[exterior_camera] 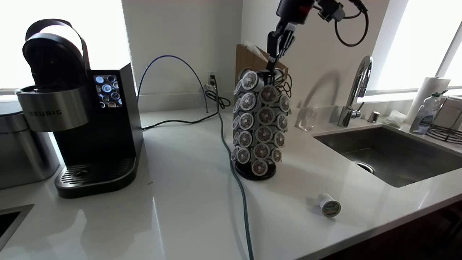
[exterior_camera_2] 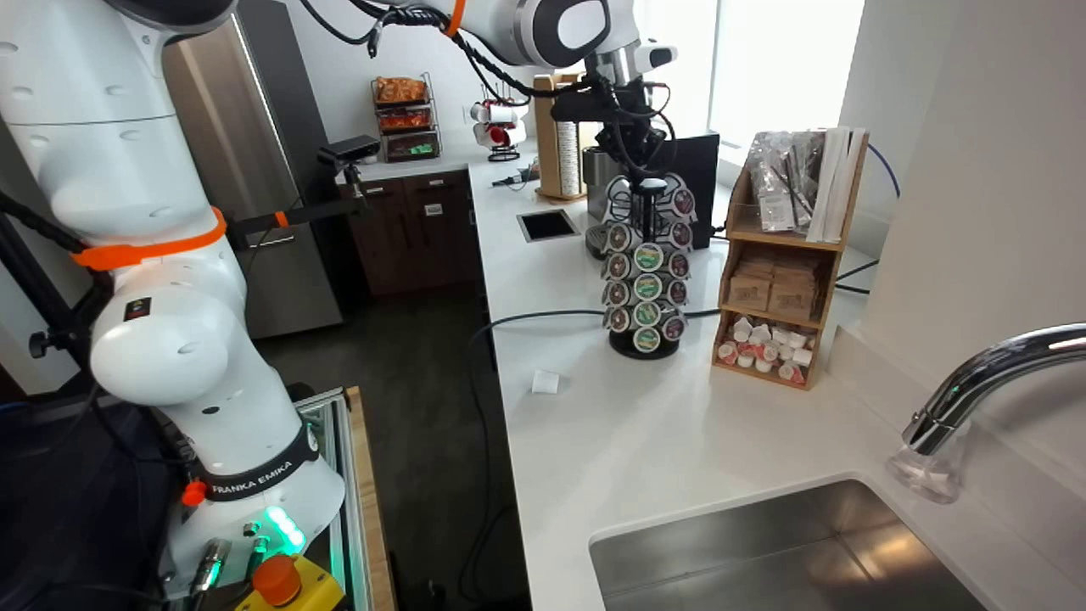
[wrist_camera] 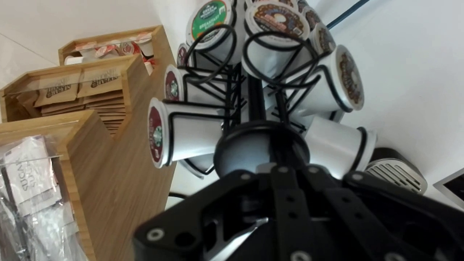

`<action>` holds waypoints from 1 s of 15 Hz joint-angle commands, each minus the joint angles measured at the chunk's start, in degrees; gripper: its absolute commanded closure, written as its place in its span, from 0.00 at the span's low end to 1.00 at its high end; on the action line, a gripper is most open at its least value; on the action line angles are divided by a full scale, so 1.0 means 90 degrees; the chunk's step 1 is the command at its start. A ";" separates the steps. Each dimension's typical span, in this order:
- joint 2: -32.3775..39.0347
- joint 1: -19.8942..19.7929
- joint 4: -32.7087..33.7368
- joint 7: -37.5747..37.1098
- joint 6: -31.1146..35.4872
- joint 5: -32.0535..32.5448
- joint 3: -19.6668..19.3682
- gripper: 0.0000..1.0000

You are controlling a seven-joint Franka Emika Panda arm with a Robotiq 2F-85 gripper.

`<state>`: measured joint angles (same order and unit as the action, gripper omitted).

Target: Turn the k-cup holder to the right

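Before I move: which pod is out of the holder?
The pod lying on the counter, between the k-cup holder and the counter's front edge; all others in view sit in the holder.

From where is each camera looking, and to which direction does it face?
Exterior view: raised, facing across the counter to the k-cup holder and wall; gripper shows at top.
Exterior view: near the sink, facing along the counter; robot's base and arm show at left and top.
Wrist view: over the k-cup holder, facing down onto it; gripper at bottom.
Both exterior views share k-cup holder, sink and coffee machine.
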<state>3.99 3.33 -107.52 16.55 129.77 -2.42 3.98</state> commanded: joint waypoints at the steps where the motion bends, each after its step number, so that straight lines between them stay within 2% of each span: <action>1: 0.0029 0.0003 -0.0020 -0.0102 -0.0100 -0.0173 0.0031 1.00; 15: 0.0070 0.0014 -0.0031 -0.0587 0.0066 -0.0197 0.0026 1.00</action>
<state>4.03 3.32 -107.52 12.98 129.90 -3.52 4.08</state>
